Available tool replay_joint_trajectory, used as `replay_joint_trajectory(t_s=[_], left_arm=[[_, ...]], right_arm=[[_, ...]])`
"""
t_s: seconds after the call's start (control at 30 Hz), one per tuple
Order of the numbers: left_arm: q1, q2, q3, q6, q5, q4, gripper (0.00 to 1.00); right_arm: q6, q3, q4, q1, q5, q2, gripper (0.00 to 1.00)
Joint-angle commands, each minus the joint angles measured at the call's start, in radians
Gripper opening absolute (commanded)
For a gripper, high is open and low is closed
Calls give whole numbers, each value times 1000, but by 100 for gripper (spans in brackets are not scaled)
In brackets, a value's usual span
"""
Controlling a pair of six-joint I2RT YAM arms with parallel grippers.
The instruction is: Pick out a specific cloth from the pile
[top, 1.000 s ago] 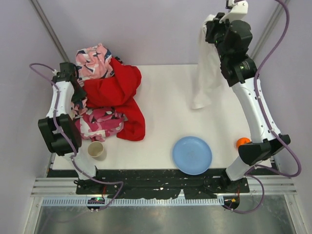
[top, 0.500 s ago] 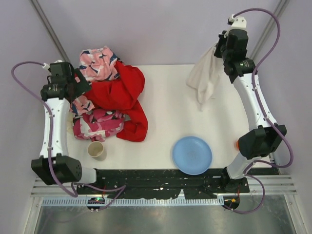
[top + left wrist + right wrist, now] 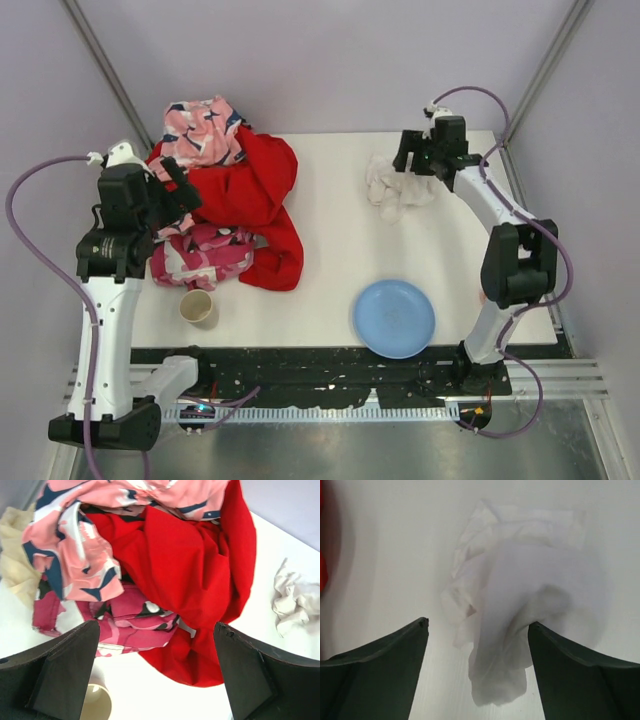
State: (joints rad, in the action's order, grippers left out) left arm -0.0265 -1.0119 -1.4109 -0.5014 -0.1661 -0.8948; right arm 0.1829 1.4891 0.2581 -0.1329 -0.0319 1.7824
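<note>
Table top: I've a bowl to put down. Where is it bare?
Bare: white table's middle, between the big red cloth and crumpled white rag; also the near strip between tan cup and round blue plate. Crowded: the left, with heaped cloths.

On the surface (image 3: 340, 240), the pile (image 3: 240, 190) lies to my far left and the cloth (image 3: 395, 187) well apart, far right. A cup (image 3: 197, 307) stands just before the pile; a plate (image 3: 394, 318) lies near me, right of centre.

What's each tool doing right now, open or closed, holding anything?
Left tool: open, empty, facing the pile.
Right tool: open; the white cloth lies crumpled beneath it, not gripped.
</note>
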Motion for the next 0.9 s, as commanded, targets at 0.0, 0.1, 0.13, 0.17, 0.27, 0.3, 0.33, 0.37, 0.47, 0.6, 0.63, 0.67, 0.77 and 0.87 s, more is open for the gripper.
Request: replay_joint_trajectory(t_s=[0.0, 0.1, 0.13, 0.17, 0.27, 0.3, 0.33, 0.37, 0.47, 0.6, 0.63, 0.67, 0.77, 0.87], left_arm=[[-7, 21, 52, -3, 121, 125, 100], [-6, 33, 82, -6, 161, 126, 100], [-6, 39, 92, -6, 162, 122, 100], [-6, 47, 108, -14, 193, 123, 100], [-6, 84, 182, -41, 233, 161, 100], [-7, 94, 202, -48, 252, 172, 100], [-9, 113, 222, -55, 267, 178, 100], [-7, 122, 242, -58, 275, 180, 100], [-10, 162, 279, -68, 266, 181, 100], [-10, 199, 335, -78, 244, 197, 100], [-12, 200, 340, -78, 243, 194, 100], [-12, 199, 342, -77, 241, 189, 100], [-12, 188, 337, -83, 223, 177, 100], [-12, 176, 319, -85, 220, 169, 100]], right_arm=[[-66, 114, 79, 3, -424, 100, 99], [-48, 52, 66, 9, -326, 17, 95], [-40, 15, 23, 13, -274, -62, 95], [-24, -50, 11, 18, -240, -99, 95], [-14, -176, 6, 22, -96, -297, 95], [-2, -194, 24, 21, -62, -370, 95], [10, -235, 62, 22, -4, -412, 95], [16, -253, 91, 22, 77, -475, 95], [43, -415, 78, 22, 171, -625, 95], [102, -648, -29, 22, 262, -856, 95], [113, -674, -55, 21, 283, -932, 95], [122, -728, -72, 21, 289, -972, 95], [104, -794, -120, 22, 276, -1110, 95], [99, -802, -123, 21, 286, -1163, 95]])
